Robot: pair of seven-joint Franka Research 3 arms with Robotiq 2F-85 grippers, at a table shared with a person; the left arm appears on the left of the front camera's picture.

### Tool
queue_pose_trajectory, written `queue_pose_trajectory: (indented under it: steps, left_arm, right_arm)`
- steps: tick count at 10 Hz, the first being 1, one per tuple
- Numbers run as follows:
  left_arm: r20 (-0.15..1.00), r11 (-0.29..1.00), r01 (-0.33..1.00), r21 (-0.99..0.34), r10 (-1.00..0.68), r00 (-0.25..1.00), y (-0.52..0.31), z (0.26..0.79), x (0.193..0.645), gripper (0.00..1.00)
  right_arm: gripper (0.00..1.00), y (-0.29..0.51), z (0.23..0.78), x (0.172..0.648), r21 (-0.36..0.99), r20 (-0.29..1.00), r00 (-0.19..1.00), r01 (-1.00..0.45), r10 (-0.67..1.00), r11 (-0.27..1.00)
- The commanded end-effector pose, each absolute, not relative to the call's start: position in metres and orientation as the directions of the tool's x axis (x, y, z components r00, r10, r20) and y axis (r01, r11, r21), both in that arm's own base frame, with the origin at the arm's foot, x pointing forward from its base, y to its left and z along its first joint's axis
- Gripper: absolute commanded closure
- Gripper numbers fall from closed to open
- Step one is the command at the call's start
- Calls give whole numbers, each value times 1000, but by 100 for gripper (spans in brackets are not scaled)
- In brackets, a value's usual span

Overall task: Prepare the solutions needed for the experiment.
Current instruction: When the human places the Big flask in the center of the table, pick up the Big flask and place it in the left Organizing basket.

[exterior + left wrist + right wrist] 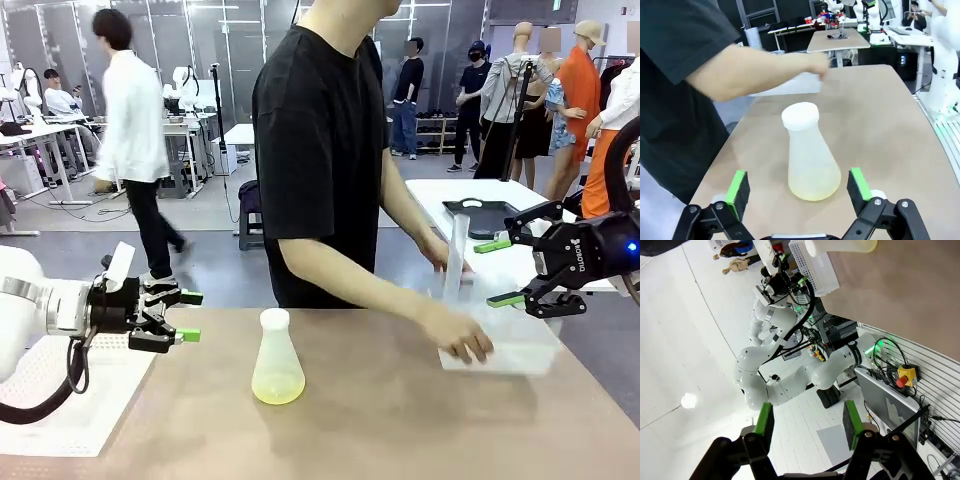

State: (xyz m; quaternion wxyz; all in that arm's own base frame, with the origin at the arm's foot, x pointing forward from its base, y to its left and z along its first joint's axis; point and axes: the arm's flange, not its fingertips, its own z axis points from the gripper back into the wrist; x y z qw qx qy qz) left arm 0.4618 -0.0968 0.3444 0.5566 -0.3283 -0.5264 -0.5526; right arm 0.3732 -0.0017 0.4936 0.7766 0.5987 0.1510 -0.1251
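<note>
Pale yellow-green solutions (277, 385) are held in an upright flask (276, 357), neck upward. The left gripper (188, 316) and right gripper (500, 272) are seen spread, empty.

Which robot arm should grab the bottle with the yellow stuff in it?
Probably the left. Its open pincer already points at the flask, which stands just ahead of its green pads. The right pincer hangs empty off to the far side, near the person's hand.
</note>
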Motion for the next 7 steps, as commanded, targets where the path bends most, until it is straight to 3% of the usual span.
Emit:
queue_pose_trajectory:
  steps: [1,5,7]
  left_arm:
    - [944,181,957,226,-282,-169,-97,348,462,0]
    - [949,177,960,215,-270,-163,-95,344,462,0]
    - [982,98,988,118,-158,-101,-110,324,486,0]
  right_arm:
    - [30,-2,495,373,895,-381,925,371,-11,248]
    - [30,-2,495,373,895,-381,925,371,-11,248]
    - [30,-2,495,373,895,-381,925,371,-11,248]
